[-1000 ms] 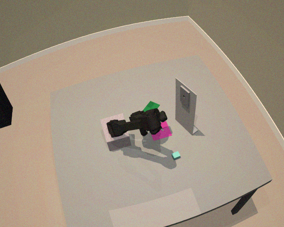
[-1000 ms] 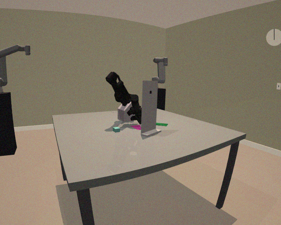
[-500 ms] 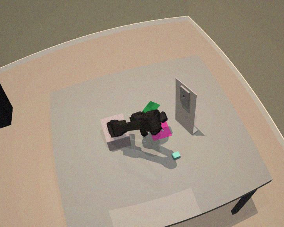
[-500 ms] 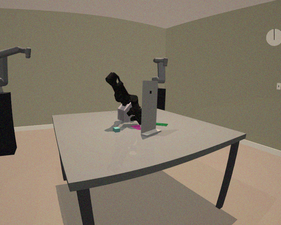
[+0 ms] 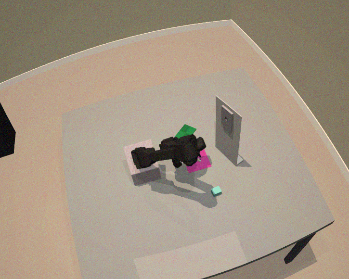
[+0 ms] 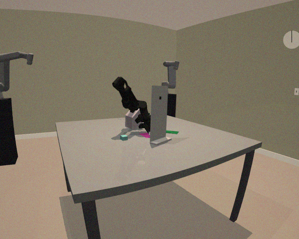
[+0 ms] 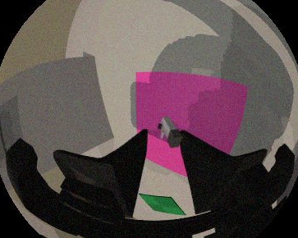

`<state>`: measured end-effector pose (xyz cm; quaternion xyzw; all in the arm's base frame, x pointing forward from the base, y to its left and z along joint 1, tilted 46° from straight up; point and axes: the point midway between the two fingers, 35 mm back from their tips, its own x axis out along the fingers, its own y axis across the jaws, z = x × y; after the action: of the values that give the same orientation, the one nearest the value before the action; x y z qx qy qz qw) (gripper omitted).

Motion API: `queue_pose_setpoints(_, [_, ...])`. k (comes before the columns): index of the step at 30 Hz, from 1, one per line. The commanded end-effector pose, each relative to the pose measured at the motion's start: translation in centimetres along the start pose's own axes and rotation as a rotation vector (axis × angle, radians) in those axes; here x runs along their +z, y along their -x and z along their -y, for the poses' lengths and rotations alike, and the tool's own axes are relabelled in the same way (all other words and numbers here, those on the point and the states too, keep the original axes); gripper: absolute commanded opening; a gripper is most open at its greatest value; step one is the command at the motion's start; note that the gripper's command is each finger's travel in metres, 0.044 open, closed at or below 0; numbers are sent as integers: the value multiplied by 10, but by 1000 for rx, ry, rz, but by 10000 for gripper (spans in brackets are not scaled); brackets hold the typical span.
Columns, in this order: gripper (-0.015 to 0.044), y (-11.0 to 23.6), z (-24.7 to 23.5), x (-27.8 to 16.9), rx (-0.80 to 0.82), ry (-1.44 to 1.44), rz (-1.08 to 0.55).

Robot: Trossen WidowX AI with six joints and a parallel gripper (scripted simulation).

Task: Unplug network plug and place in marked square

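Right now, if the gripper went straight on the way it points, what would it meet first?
Probably the small grey plug between its opening fingertips, then the magenta square on the table beneath. The gripper points down at that square; its height above it is unclear.

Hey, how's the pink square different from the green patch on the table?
The pink square has the small grey plug on it, just ahead of the parted jaws; the green patch has nothing visible on it. In the top view the arm covers part of the pink square and one end of the green patch. Both lie flat on the table, near the upright panel.
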<state>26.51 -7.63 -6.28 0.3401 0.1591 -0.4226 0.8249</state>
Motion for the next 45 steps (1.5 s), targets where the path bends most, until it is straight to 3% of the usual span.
queue_pose_setpoints(1, [156, 1, 0, 0, -1, -1, 0])
queue_pose_setpoints(45, [156, 33, -7, -7, -11, 1, -13])
